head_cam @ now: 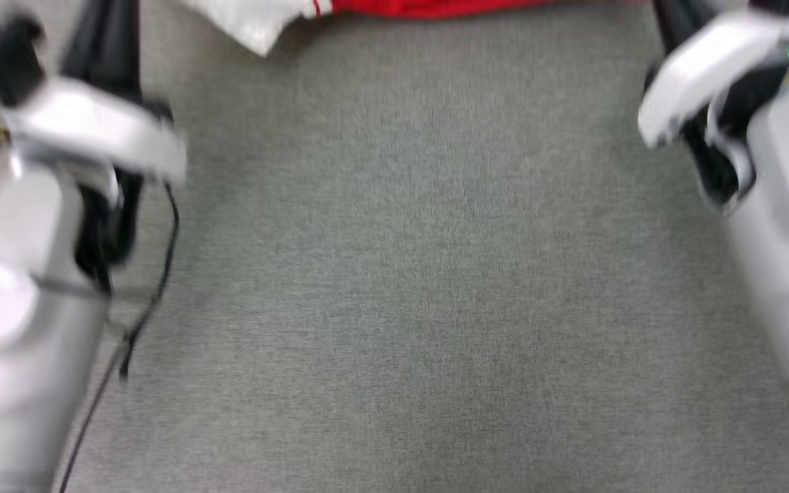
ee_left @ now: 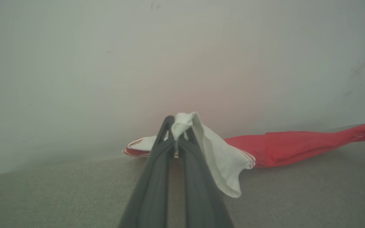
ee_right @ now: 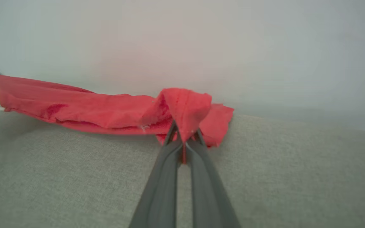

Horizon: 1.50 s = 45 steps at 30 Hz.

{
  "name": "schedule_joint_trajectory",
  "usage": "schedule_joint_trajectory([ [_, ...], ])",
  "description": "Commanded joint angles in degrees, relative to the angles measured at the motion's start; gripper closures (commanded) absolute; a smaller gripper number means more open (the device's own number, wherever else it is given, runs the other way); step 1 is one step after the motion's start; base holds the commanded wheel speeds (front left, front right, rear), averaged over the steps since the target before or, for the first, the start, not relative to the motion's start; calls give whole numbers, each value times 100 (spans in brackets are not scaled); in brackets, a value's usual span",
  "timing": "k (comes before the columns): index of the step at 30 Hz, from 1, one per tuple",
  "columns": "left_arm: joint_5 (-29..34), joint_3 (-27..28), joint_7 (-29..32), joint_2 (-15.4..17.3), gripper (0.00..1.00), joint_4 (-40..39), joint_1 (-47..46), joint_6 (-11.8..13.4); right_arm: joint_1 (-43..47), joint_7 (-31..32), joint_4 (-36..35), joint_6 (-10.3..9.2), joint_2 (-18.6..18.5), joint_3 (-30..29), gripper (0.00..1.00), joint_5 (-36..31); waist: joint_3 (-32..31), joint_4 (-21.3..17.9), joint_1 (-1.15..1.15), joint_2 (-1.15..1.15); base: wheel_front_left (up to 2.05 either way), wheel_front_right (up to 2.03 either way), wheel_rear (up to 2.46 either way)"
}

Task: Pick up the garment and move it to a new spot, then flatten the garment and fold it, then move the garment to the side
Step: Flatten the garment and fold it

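at the far edge of the grey worktop [head_cam: 394, 274], the left jaws are pinched shut on the garment [ee_left: 296, 144] by its white sleeve [ee_left: 223, 158]; the right jaws are pinched shut on its red corner [ee_right: 185, 107].

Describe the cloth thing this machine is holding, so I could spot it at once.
Look at the far edge of the grey surface, where it meets the pale wall. A shirt is stretched there between the left pincer and the right pincer. It is bright red with a white sleeve trimmed in red stripes, unlike the plain grey around it.
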Motion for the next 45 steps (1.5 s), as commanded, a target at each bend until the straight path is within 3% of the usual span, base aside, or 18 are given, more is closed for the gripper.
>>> schedule_joint_trajectory([
  [1, -37, 24, -36, 35, 100, -93, 312, 42, 241, -20, 8, -5, -104, 48, 100, 132, -464, 84, 0, 0, 0, 0, 0],
  [14, -697, 250, 492, 859, 100, -1719, 3894, 637, 2463, 228, -790, -5, -915, 1055, 100, 1862, -1776, 210, 0, 0, 0, 0, 0],
  [23, -1190, -109, 1305, 1265, 100, -2975, 5650, 723, 3768, 622, -1601, -5, -1563, 1499, 100, 2661, -2394, 168, 0, 0, 0, 0, 0],
  [35, -1955, -323, 1964, 1703, 100, -3554, 7101, 636, 5388, 1450, -2816, -4, -2351, 1454, 100, 3411, -2775, -27, 0, 0, 0, 0, 0],
  [41, -1962, -242, 1875, 1800, 100, -3629, 7113, 584, 5813, 1662, -3335, -4, -2454, 1278, 100, 3378, -2757, -111, 0, 0, 0, 0, 0],
  [45, -1904, -7, 1616, 1771, 100, -3682, 6817, 536, 5774, 1801, -3548, -4, -2331, 1086, 100, 3320, -2687, -164, 0, 0, 0, 0, 0],
])
